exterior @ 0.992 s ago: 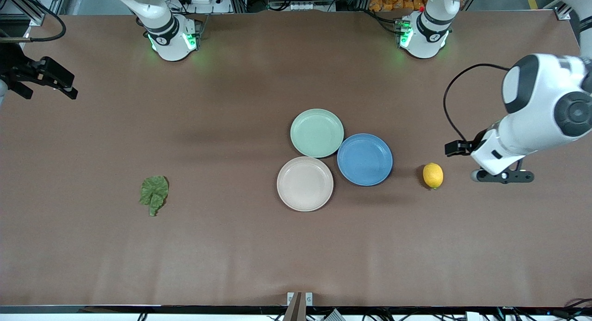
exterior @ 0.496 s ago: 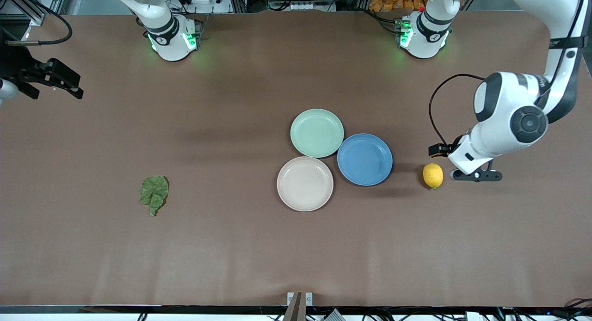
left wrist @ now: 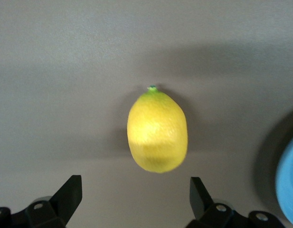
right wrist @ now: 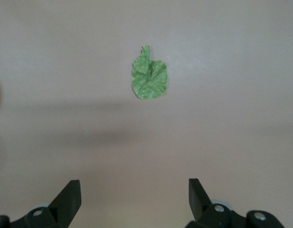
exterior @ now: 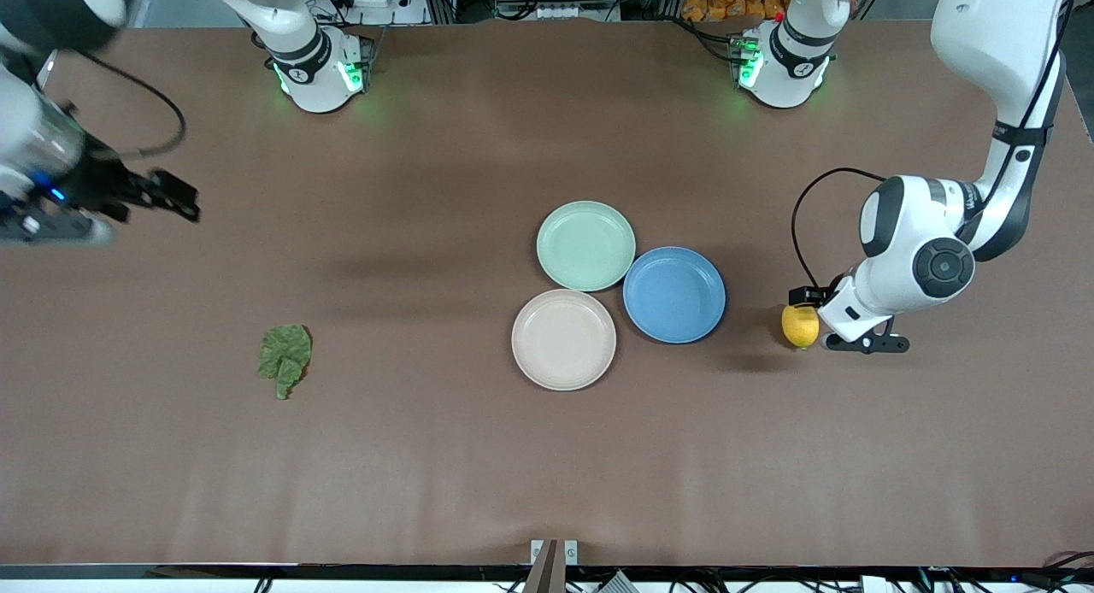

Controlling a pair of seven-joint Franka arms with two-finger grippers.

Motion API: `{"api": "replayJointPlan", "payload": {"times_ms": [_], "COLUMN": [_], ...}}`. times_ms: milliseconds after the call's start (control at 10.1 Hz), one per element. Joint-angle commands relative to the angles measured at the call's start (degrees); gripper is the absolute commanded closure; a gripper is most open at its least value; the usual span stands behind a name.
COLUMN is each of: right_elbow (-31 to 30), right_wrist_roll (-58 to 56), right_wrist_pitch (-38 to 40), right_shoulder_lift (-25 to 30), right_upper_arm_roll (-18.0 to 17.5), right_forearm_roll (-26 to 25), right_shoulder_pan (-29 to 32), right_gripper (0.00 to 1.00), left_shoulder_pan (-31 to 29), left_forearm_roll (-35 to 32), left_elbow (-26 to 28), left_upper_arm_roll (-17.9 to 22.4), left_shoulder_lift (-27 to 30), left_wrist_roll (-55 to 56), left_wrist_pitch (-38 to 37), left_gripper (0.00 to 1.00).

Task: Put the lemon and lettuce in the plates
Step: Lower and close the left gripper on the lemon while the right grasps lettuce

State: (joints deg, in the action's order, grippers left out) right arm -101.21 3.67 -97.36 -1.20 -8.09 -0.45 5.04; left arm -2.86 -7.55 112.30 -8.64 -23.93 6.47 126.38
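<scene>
- The right gripper [exterior: 128,202] hangs high over the table [exterior: 427,473] at the right arm's end, fingers spread wide and empty. Its wrist view shows the lettuce well ahead of the fingertips, so a straight drop from here would likely land short of the leaf.
- The lettuce [exterior: 285,359] lies flat on the bare table, well apart from the plates. A thin leaf like that could slip out from under the fingertips or fold up, and the fingers may scrape the surface.
- The green plate [exterior: 585,244], the cream plate [exterior: 563,339] and the blue plate [exterior: 673,294] sit clustered mid-table, rims touching or nearly so, all empty. A careless drop could end in the blue one, which I judge the wrong dish.
- The lemon [exterior: 799,324] rests on the table beside the blue plate, toward the left arm's end.
- The left gripper [exterior: 842,332] is still above the lemon, fingers spread and holding nothing. The round fruit could roll away if one finger nudges it first.
</scene>
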Motion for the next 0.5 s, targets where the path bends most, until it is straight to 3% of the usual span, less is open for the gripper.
{"api": "replayJointPlan", "payload": {"times_ms": [0,397], "right_elbow": [-1.27,-1.44], "right_wrist_roll": [-0.07,0.02], "right_wrist_pitch": [-7.11,-22.48], "right_shoulder_lift": [-7.82,-19.87], "right_upper_arm_roll": [0.17,1.05], "right_forearm_roll": [0.89,0.45], "right_shoulder_pan": [0.06,0.06], "right_gripper": [0.0,0.0], "left_shoulder_pan": [-0.21,-0.04], "left_forearm_roll": [-1.5,-1.5], "left_elbow": [-2.87,-2.97], "left_upper_arm_roll": [-0.15,-0.15], "left_shoulder_lift": [-3.74,-5.59], "left_wrist_roll": [-0.93,-0.67], "left_wrist_pitch": [0.97,1.59], "left_gripper": [0.0,0.0]}}
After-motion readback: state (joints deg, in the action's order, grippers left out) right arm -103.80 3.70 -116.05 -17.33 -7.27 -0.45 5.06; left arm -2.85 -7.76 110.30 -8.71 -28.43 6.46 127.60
